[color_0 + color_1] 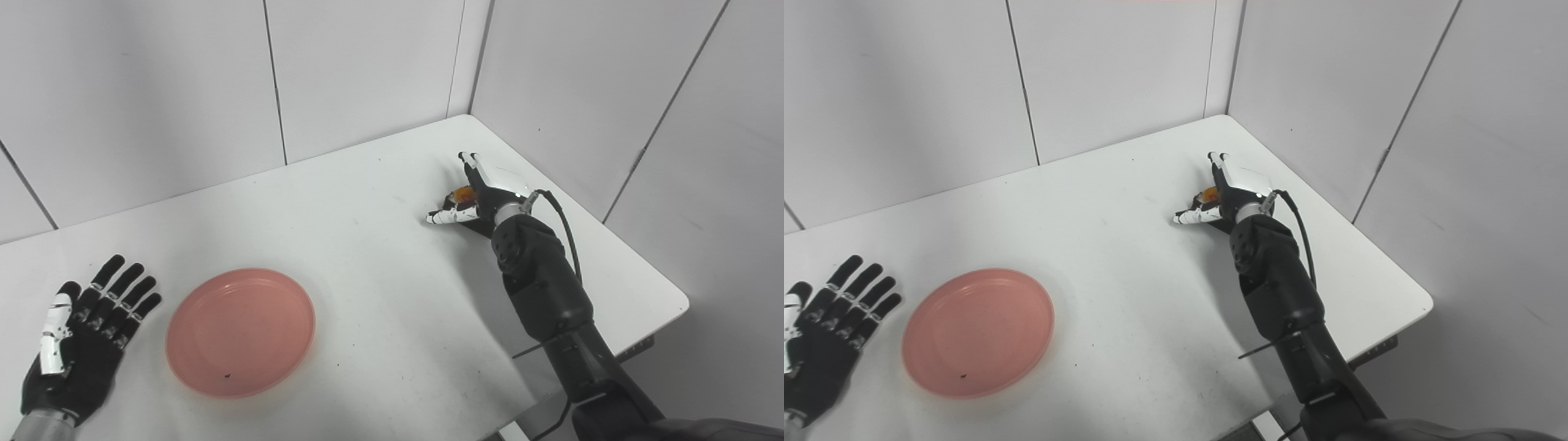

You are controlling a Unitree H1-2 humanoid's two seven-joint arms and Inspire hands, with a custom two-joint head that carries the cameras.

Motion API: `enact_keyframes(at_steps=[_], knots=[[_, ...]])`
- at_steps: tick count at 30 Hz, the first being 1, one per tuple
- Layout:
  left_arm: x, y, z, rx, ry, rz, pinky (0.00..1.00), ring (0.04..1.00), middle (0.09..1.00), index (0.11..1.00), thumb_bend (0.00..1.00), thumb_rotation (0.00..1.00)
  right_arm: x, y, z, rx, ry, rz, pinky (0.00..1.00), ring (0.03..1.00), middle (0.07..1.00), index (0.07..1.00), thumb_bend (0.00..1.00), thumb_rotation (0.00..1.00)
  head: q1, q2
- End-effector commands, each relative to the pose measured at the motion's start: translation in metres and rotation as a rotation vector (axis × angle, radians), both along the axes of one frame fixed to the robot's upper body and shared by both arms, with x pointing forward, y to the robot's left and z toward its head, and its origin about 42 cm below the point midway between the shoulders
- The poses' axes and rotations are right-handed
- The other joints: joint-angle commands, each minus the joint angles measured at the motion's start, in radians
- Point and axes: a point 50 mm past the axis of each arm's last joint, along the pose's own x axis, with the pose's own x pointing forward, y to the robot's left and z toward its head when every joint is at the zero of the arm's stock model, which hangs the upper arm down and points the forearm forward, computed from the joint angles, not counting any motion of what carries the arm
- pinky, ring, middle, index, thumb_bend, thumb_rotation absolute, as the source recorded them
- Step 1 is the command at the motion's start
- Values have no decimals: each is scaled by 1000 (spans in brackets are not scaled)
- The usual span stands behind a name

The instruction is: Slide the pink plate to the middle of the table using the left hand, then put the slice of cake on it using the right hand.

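Right hand (474, 199): reaching across the far right part of the table (392, 257), thumb and fingers (470, 160) spreading around the cake (462, 196), a small orange-and-dark piece showing only partly between them; whether actually gripping it, cannot tell. Left hand (79, 334): lying flat, palm up, at the near left edge, fingers spread and holding nothing, sitting just beside the plate (240, 331) but not touching it. Plate: pink, round, resting empty on the near left part of the table, well apart from the cake and the right hand.
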Motion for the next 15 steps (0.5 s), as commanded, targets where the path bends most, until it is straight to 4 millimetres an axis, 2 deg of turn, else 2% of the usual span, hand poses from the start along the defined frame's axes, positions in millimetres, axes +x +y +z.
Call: enact_keyframes(at_steps=[1,3,6,9,10,11,12,15], knots=[[-14,8,-31,52,161,16,878,877,886,877,420,1000,10,-4,21,-12,-61,-12,737,926,999,950,886,460,0,0],[-14,8,-31,53,160,19,878,878,887,876,419,1000,11,-4,18,8,-53,-16,679,906,999,952,887,431,0,0],[-14,8,-31,54,159,17,879,877,886,876,416,1000,12,-3,17,22,-47,-12,654,889,994,956,879,398,5,3],[-14,7,-31,53,162,18,879,877,886,877,416,1000,11,-2,16,36,-66,-15,633,857,961,933,848,313,5,3],[-14,7,-31,53,160,15,880,878,889,881,417,1000,11,-2,16,37,-75,-19,658,830,897,888,810,246,5,3],[-14,7,-31,54,159,14,882,879,890,882,418,1000,12,-3,16,38,-82,-20,638,785,844,852,790,208,5,3],[-14,7,-31,55,158,13,883,880,890,883,418,1000,12,-3,17,36,-86,-17,554,659,724,775,757,152,5,3],[-14,7,-31,53,157,14,881,879,890,882,416,1000,12,-6,17,49,-75,-3,473,544,612,690,722,95,5,3]])
